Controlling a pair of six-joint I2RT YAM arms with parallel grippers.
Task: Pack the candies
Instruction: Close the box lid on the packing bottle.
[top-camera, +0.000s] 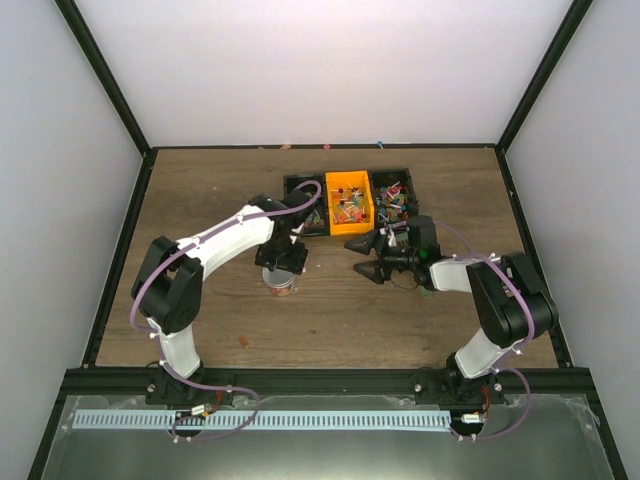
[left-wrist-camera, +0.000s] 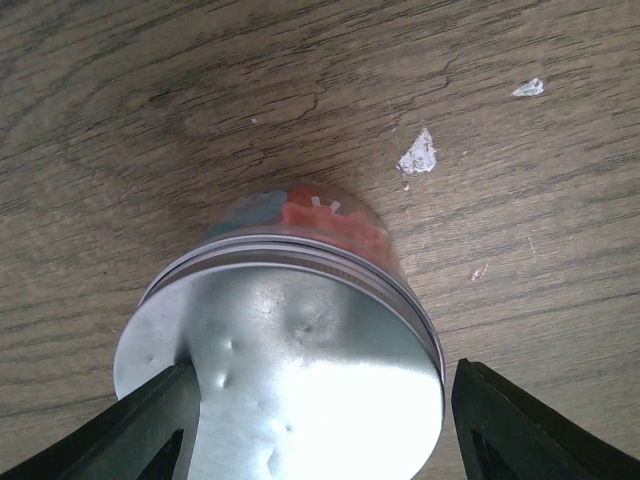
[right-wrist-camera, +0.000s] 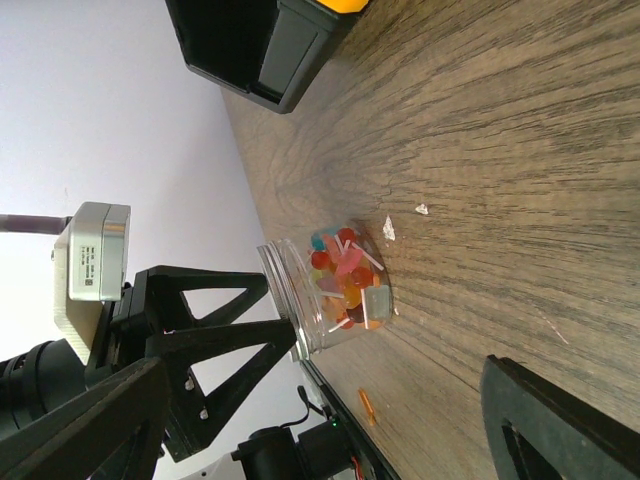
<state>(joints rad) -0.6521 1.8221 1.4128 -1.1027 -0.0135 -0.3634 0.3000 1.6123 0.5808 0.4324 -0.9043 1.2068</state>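
Candies (right-wrist-camera: 345, 275) in 1 jar (right-wrist-camera: 300, 290); 3 bins (top-camera: 349, 203) nearby.

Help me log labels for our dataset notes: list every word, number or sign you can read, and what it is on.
Nothing is legible.
Grey box on the left wrist: a label with printed lines, too small to read.
Jar and its metal lid: no print visible.

Left arm (top-camera: 215, 238): white links, black joints, purple cable (top-camera: 134, 300) looped alongside. Right arm (top-camera: 480, 350): same colours, thin purple cable too. Fingers (left-wrist-camera: 150, 425) matte black, wedge-shaped. Grey-white camera box (right-wrist-camera: 95, 250) with small label on left wrist.
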